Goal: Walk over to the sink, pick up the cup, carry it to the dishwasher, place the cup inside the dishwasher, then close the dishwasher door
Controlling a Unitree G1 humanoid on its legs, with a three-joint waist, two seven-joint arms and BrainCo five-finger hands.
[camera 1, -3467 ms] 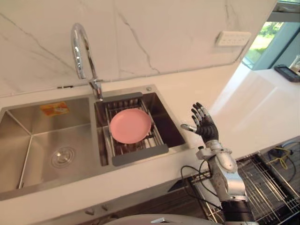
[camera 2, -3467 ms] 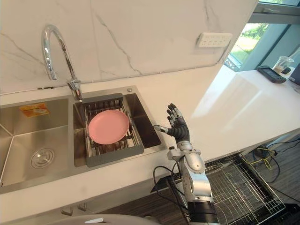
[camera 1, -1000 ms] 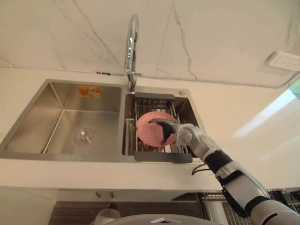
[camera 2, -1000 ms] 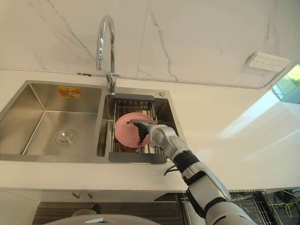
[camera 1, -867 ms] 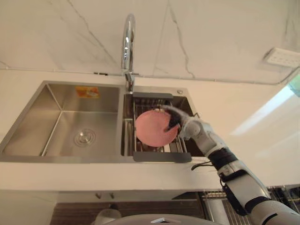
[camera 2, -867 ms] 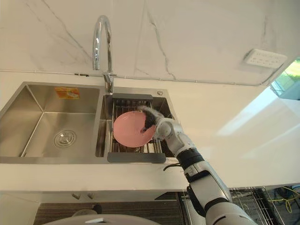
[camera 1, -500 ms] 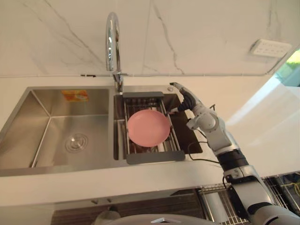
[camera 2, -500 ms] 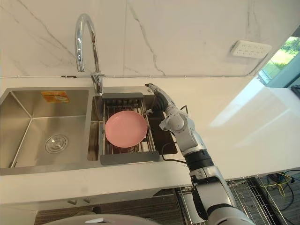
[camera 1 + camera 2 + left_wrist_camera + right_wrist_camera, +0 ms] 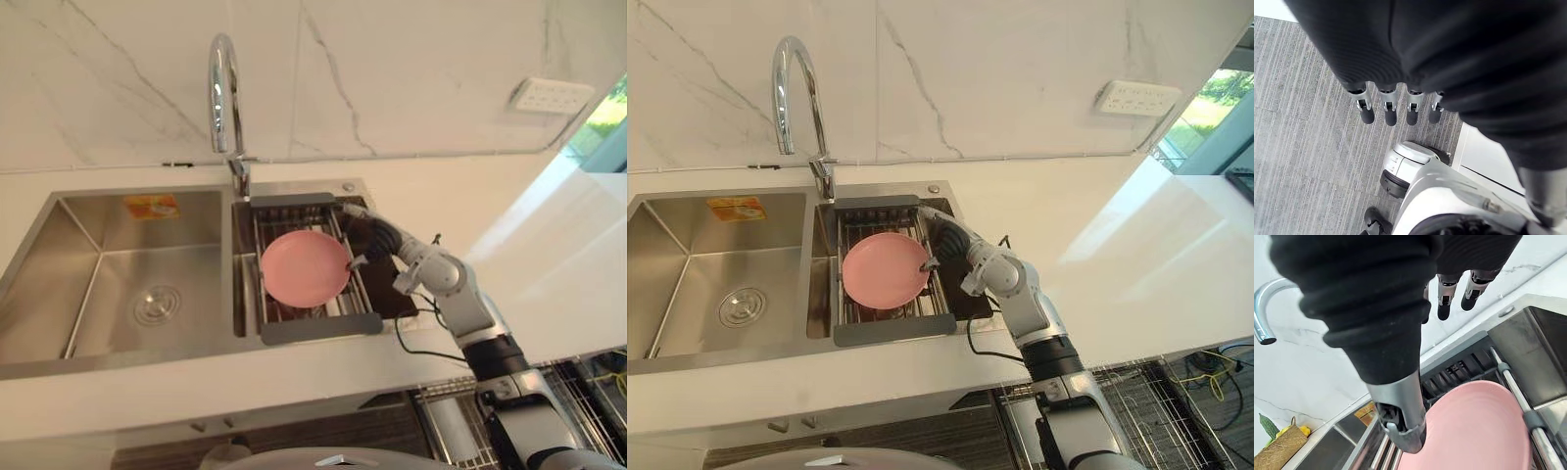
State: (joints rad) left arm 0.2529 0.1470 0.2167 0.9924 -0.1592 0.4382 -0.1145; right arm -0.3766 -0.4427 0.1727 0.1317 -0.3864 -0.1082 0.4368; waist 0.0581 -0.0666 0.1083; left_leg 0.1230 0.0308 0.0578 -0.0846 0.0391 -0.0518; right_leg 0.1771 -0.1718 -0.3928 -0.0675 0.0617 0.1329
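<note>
At the sink (image 9: 73,245), right hand (image 9: 377,238) seemingly touches pink plate (image 9: 299,269).

The right robot hand (image 9: 375,238) lies across the right rim of the pink plate (image 9: 304,268) and hides it there; from where I stand I cannot tell whether the fingertips touch that rim. The plate covers the middle bars of the drying rack (image 9: 321,327). In the right wrist view the picture's edge cuts off the plate's lower part. The left basin (image 9: 59,294) runs off the side edge. The wire rack (image 9: 1136,397) below the desk (image 9: 549,245) is cut off at the bottom. The left robot hand (image 9: 1387,105) shows fingertips past its dark cover, which hides the palm. A green and yellow thing (image 9: 1273,436) by the wall is cut by the edge and too small to tell.
</note>
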